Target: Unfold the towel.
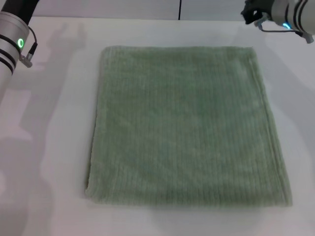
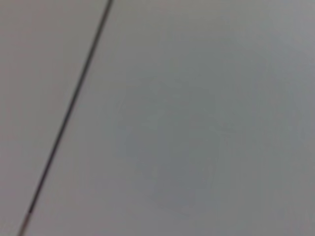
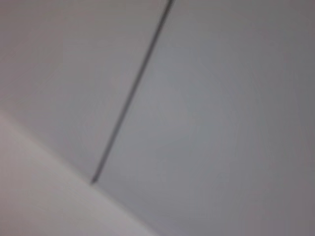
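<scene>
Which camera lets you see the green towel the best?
The head view. There the whole towel lies flat on the white table, all four edges showing. The left wrist and right wrist views show none of it, only a pale blurry surface with a thin dark line.

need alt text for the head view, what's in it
A pale green towel lies flat on a white table, roughly square, with faint ribbed lines. The left arm shows at the upper left edge and the right gripper at the upper right corner, both clear of the towel.
</scene>
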Robot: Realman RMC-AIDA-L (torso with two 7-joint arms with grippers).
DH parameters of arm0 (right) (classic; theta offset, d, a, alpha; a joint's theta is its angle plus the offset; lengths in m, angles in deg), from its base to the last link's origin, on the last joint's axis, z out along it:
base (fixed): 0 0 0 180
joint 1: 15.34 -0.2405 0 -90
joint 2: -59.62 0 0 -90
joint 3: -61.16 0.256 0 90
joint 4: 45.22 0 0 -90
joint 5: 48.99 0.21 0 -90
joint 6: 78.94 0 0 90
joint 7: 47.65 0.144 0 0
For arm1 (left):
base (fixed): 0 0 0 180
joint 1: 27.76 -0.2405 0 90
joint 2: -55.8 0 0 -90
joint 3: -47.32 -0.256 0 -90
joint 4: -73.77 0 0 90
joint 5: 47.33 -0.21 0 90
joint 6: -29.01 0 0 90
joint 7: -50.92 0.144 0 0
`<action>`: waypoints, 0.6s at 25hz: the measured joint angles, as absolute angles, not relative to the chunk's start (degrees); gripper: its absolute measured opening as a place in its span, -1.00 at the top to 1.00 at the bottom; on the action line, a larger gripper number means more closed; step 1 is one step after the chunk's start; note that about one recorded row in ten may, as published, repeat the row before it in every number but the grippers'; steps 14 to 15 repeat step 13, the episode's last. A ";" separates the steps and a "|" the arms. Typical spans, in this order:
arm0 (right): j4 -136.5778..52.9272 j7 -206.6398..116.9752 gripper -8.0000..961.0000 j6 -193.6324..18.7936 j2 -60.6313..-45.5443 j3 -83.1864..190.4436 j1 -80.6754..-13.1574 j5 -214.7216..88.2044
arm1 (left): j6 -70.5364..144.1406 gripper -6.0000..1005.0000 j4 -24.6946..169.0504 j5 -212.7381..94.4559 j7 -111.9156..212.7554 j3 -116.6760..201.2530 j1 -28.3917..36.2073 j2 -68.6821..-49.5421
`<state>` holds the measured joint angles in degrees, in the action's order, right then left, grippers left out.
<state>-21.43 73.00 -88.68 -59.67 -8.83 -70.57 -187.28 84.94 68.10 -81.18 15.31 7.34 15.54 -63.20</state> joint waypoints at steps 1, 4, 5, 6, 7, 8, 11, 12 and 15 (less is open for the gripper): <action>-20.64 73.59 0.99 -85.37 -59.59 -12.56 -69.16 -183.69 | 84.90 0.03 68.23 -80.90 15.31 7.51 15.59 -63.24; -18.21 79.27 0.99 -75.91 -59.49 -22.81 -65.12 -178.83 | 84.64 0.03 68.37 -80.65 15.33 7.58 15.78 -63.24; -18.01 82.25 0.99 -72.94 -59.49 -25.33 -64.15 -178.81 | 84.57 0.03 68.39 -80.64 15.33 7.59 15.85 -63.24; -17.96 85.86 0.99 -69.40 -59.45 -28.32 -63.04 -179.05 | 84.53 0.03 68.40 -80.62 15.33 7.59 15.89 -63.24; -18.63 92.20 0.99 -63.73 -59.37 -31.64 -61.67 -180.21 | 84.44 0.03 68.58 -80.58 15.34 7.59 16.18 -63.23; -18.63 92.20 0.99 -63.73 -59.37 -31.64 -61.67 -180.21 | 84.44 0.03 68.58 -80.58 15.34 7.59 16.18 -63.23; -22.19 102.35 0.99 -54.71 -59.36 -35.21 -60.29 -184.90 | 84.34 0.03 69.13 -80.55 15.37 7.60 16.68 -63.24; -26.08 109.69 0.99 -47.07 -59.42 -37.79 -59.63 -188.97 | 84.30 0.03 69.58 -80.54 15.42 7.60 17.01 -63.28; -26.08 109.69 0.99 -47.07 -59.42 -37.79 -59.63 -188.97 | 84.30 0.03 69.58 -80.54 15.42 7.60 17.01 -63.28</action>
